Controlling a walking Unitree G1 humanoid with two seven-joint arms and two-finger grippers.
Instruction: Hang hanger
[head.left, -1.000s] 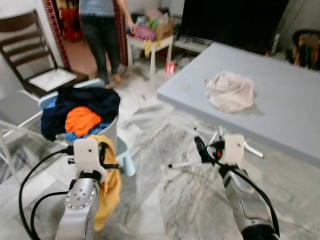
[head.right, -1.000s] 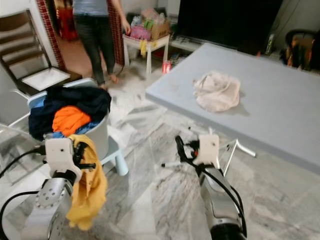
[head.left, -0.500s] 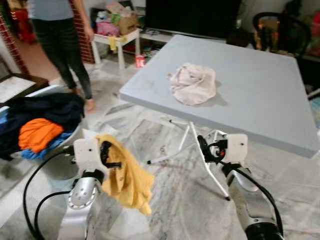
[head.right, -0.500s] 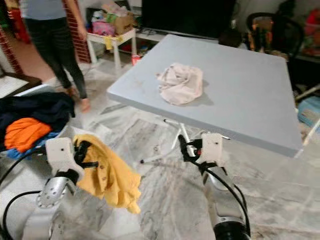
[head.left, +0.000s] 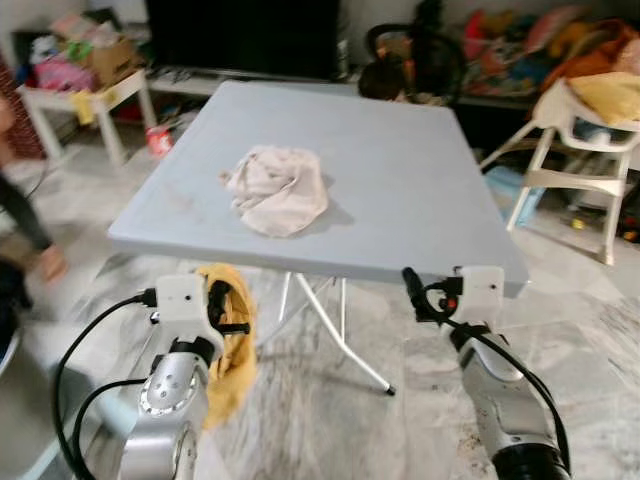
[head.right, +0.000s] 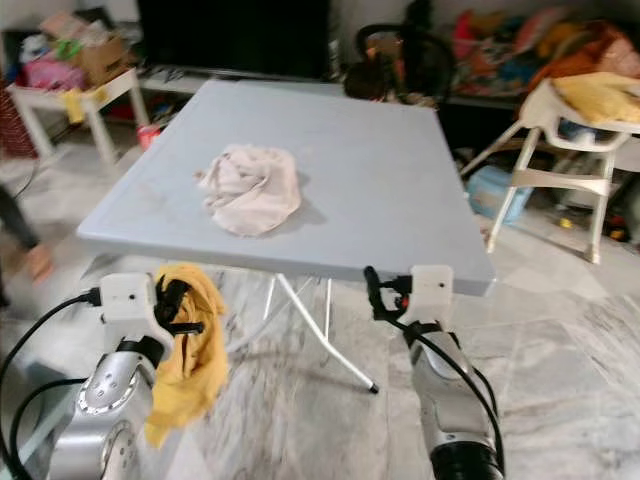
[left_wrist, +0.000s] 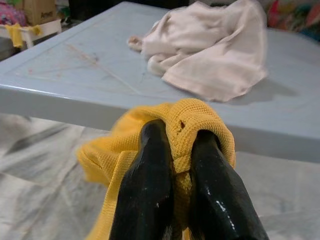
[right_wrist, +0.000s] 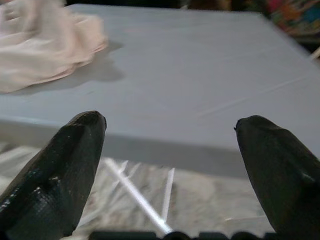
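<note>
While the robot faces the grey tabletop, the left gripper is clamped on a fold of a yellow knit garment, its two glossy black fingers pinching the cloth just below the near edge of the tabletop. The bulk of the garment hangs free beneath the gripper, which suggests a carrying hold rather than a placement: gripping near one edge lets the soft fabric drape clear of the arm. The weave is coarse and ribbed, with a small hole near the pinch point.

Ahead of the left gripper, on the tabletop, lies a crumpled pale pink cloth, thin and loosely bunched. The tabletop surface is smooth, matt and flat, with faint scuff lines, carried on white folding legs.

The right gripper hovers level with the tabletop edge, fingers spread wide and empty, apparently kept ready for a second grasp.

No hanger can be identified in these views; the task object's location cannot be told.
</note>
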